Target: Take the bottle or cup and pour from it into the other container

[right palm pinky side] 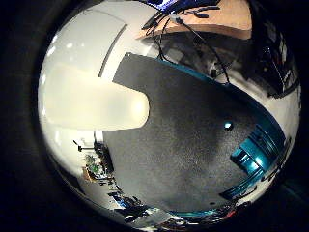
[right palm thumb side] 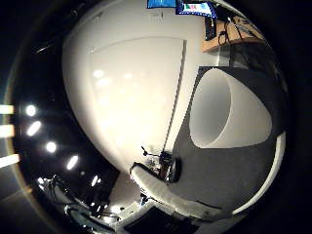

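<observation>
White plastic shows where a finger [right palm thumb side: 168,192] of the hand [right palm thumb side: 161,195] reaches in; whether the fingers are curled or straight I cannot tell, and they hold nothing visible. Beyond them a frosted, milky cup [right palm thumb side: 224,109] stands on the dark grey mat [right palm pinky side: 193,145], near the mat's edge beside the white wall [right palm thumb side: 131,97]. Its open mouth faces the palm.

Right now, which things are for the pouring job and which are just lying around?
For the job: white cup.
Just around: dark mat under the cup, wooden desk, screens.
</observation>
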You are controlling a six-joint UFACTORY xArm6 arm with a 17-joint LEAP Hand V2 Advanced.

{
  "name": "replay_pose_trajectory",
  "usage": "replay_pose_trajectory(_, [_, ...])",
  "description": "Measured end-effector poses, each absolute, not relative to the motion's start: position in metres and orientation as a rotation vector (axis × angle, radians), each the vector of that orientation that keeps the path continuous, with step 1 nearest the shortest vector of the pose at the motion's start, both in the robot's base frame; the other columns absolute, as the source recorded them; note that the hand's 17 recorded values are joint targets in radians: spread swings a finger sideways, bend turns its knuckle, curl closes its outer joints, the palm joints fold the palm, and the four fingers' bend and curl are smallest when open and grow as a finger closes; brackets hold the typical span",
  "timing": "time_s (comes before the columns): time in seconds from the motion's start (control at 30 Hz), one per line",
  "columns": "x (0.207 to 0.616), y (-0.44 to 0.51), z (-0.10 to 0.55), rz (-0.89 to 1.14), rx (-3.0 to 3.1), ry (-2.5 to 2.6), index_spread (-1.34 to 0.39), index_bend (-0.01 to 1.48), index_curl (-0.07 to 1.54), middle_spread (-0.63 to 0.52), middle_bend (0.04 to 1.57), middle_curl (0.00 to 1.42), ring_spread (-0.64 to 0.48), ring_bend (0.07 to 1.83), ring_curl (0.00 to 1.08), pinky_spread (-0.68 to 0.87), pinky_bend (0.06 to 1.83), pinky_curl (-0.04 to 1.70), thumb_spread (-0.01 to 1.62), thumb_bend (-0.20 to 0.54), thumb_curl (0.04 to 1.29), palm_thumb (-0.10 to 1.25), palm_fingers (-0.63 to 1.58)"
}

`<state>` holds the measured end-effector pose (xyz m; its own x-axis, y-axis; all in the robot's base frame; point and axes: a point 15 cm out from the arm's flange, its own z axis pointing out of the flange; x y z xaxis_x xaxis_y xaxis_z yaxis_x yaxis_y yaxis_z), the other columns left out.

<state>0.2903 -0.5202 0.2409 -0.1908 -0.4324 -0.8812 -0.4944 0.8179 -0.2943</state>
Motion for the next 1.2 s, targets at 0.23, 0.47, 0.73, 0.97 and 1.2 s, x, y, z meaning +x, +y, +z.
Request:
replay_pose_trajectory(0.23, [0.298, -0.52, 0.232, 0.076, -0.685, 1.789, -0.18, 0.15, 0.26, 0.14, 0.29, 0.33, 0.19, 0.52, 0.23, 0.52, 0.81, 0.22, 0.96, -0.03, 0.29, 0.33, 0.13])
replay_pose_trajectory(0.47, [0.306, -0.515, 0.221, 0.096, -0.687, 1.782, -0.18, 0.15, 0.25, 0.14, 0.3, 0.32, 0.19, 0.52, 0.23, 0.52, 0.81, 0.22, 0.95, -0.03, 0.3, 0.33, 0.12])
replay_pose_trajectory(0.73, [0.317, -0.508, 0.216, 0.119, -0.7, 1.774, -0.18, 0.15, 0.26, 0.14, 0.3, 0.32, 0.19, 0.53, 0.23, 0.51, 0.82, 0.21, 0.95, -0.03, 0.3, 0.33, 0.12])
replay_pose_trajectory(0.97, [0.326, -0.502, 0.215, 0.124, -0.728, 1.761, -0.18, 0.15, 0.26, 0.14, 0.3, 0.32, 0.19, 0.53, 0.22, 0.51, 0.83, 0.21, 0.95, -0.03, 0.3, 0.33, 0.12])
replay_pose_trajectory(1.2, [0.329, -0.5, 0.212, 0.133, -0.731, 1.759, -0.18, 0.15, 0.26, 0.14, 0.3, 0.32, 0.19, 0.53, 0.22, 0.51, 0.83, 0.21, 0.95, -0.03, 0.3, 0.33, 0.12])
